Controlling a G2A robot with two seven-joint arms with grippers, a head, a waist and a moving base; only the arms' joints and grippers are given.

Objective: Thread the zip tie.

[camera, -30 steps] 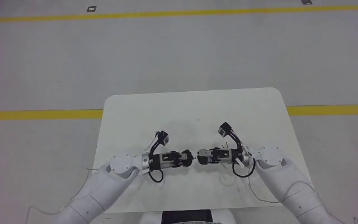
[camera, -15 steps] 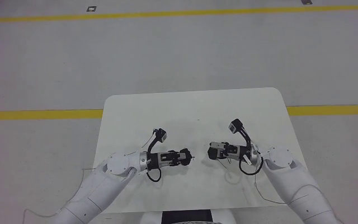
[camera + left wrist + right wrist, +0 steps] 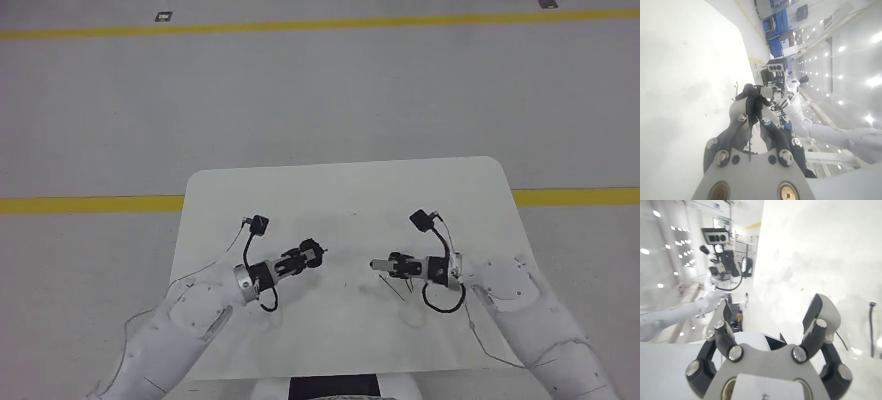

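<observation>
Over table [image 3: 350, 190]: left claw [image 3: 311, 254] clamps zip tie [image 3: 749, 149], right claw [image 3: 380, 265] spread.

A thin black zip tie [image 3: 871, 330] lies flat on the white table, lower right of centre in the top view. A second black strap [image 3: 749, 149] is pinched in the left gripper [image 3: 749, 96].
</observation>
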